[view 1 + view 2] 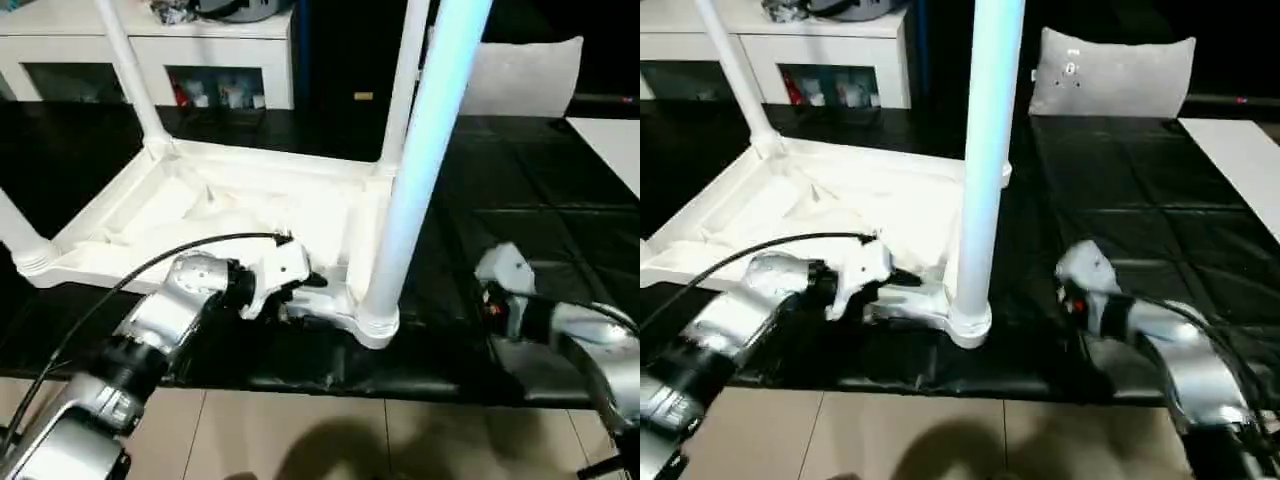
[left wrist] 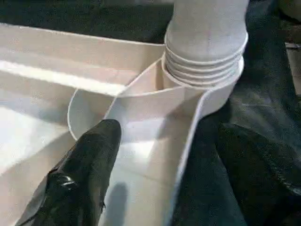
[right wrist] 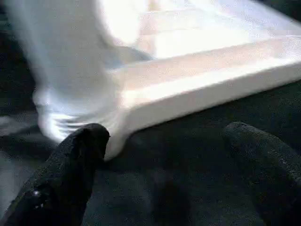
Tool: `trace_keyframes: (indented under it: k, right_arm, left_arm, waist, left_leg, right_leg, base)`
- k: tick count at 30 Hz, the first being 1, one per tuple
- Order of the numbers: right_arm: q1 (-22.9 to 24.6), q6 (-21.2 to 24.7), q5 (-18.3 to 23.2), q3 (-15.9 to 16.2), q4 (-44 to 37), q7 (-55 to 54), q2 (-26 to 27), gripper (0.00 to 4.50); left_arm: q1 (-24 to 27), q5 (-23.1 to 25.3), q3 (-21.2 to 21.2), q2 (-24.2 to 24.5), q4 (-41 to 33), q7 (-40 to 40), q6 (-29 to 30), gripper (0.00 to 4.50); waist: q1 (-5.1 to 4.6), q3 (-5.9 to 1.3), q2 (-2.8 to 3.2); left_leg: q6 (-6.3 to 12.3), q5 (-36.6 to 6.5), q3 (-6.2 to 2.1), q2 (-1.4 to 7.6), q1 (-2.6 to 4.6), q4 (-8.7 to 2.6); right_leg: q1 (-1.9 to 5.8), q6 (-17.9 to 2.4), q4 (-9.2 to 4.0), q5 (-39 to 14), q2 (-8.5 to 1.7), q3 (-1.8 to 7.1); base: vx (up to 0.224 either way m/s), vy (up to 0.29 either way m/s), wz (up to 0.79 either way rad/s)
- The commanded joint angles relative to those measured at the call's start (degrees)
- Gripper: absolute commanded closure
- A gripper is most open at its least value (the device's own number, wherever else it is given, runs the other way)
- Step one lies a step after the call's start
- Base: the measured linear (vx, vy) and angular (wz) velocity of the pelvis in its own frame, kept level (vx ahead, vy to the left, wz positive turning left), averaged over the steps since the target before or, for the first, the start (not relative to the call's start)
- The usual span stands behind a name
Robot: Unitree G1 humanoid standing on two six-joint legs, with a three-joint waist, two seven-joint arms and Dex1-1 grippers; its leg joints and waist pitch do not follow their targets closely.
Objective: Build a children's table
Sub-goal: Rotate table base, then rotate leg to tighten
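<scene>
left jaws straddle table top [image 2: 155, 155] rim | right jaws wide, empty

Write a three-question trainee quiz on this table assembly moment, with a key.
1. True or false: the table top lies upside down on the black cover.
2. Which gripper has a finger inside the table's rim: A left gripper, B right gripper?
3. Fill in: the nearest leg stands in a corner ____.

Key: 1 true; 2 A; 3 socket.
</scene>
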Motion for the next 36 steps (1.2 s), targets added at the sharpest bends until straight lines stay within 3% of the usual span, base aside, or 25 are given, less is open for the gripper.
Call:
trace_keyframes:
  k: [1, 9, 10, 18, 19, 27, 29, 36]
  right_arm:
    - [0.99, 2.90, 3.35, 0.50, -4.20, 3.48, -1.19, 0.00]
    - [2.52, 7.75, 7.27, 0.36, -8.94, 6.93, -2.66, 0.00]
    - [2.55, 8.40, 7.58, 0.34, -9.43, 7.08, -2.89, 0.00]
    - [3.18, 10.54, 8.87, 0.41, -11.20, 7.04, -3.11, 0.00]
    - [3.26, 10.69, 8.99, 0.46, -11.29, 7.09, -3.08, 0.00]
    - [3.08, 11.48, 9.43, 0.42, -11.79, 6.99, -2.88, 0.00]
    - [3.07, 11.60, 9.56, 0.41, -11.95, 6.97, -2.86, 0.00]
    - [2.30, 11.63, 9.52, 0.97, -11.91, 7.05, -2.21, 0.00]
  left_arm:
    - [-2.30, 1.76, -1.07, -0.78, 4.39, -1.46, -2.87, 1.25]
    - [-6.44, 1.99, -0.54, -3.62, 14.33, -6.32, -6.89, 1.75]
    - [-7.31, 2.18, -0.68, -3.92, 16.25, -6.90, -7.79, 2.03]
    - [-9.51, 3.54, 0.35, -6.31, 23.13, -6.74, -12.21, 2.53]
    - [-9.51, 3.38, 0.54, -6.64, 23.55, -6.94, -12.23, 2.82]
    - [-10.83, 4.35, 0.49, -7.49, 27.64, -8.06, -14.14, 3.46]
    - [-11.13, 5.02, 0.33, -7.52, 28.57, -8.16, -14.70, 3.81]
    - [-11.78, 6.70, -0.21, -7.32, 30.50, -8.71, -16.12, 4.22]
  waist:
    - [0.58, -3.62, -0.55]
    - [1.51, -3.63, -0.76]
    - [1.83, -3.67, -0.72]
    - [2.61, -3.77, -0.83]
    - [2.74, -3.76, -0.83]
    - [2.89, -3.59, -0.82]
    - [2.97, -3.54, -0.85]
    - [2.90, -3.53, -0.82]
  left_leg:
    - [4.11, -11.54, -0.23, 1.15, -0.44, -3.82]
    - [3.96, -11.20, -0.20, 1.26, -0.26, -3.78]
    - [3.81, -11.05, -0.19, 1.28, -0.25, -3.81]
    - [3.67, -10.13, -0.21, 1.34, -0.34, -3.76]
    - [3.60, -10.05, -0.26, 1.37, -0.35, -3.79]
    - [3.23, -11.38, -0.32, 1.38, -0.21, -3.98]
    - [3.23, -11.41, -0.29, 1.27, -0.24, -3.94]
    - [3.13, -11.44, -0.43, 1.41, -0.34, -4.09]
  right_leg:
    - [3.38, -8.95, -5.12, -18.58, -3.02, 2.20]
    - [3.32, -8.41, -5.33, -20.95, -3.33, 2.23]
    - [3.24, -8.29, -5.37, -21.08, -3.36, 2.22]
    - [3.48, -8.69, -5.10, -18.43, -3.48, 2.23]
    - [3.49, -8.63, -5.10, -18.62, -3.53, 2.21]
    - [3.33, -7.46, -5.61, -22.19, -3.60, 2.13]
    - [3.30, -6.97, -5.75, -22.95, -3.58, 2.13]
    - [3.38, -7.06, -5.64, -22.80, -3.69, 2.10]
  base:
    - [0.000, 0.000, 0.00]
    - [0.000, 0.000, 0.00]
    - [0.000, 0.000, 0.00]
    - [0.000, 0.000, 0.00]
    - [0.000, 0.000, 0.00]
    - [0.000, 0.000, 0.00]
    - [0.000, 0.000, 0.00]
    - [0.000, 0.000, 0.00]
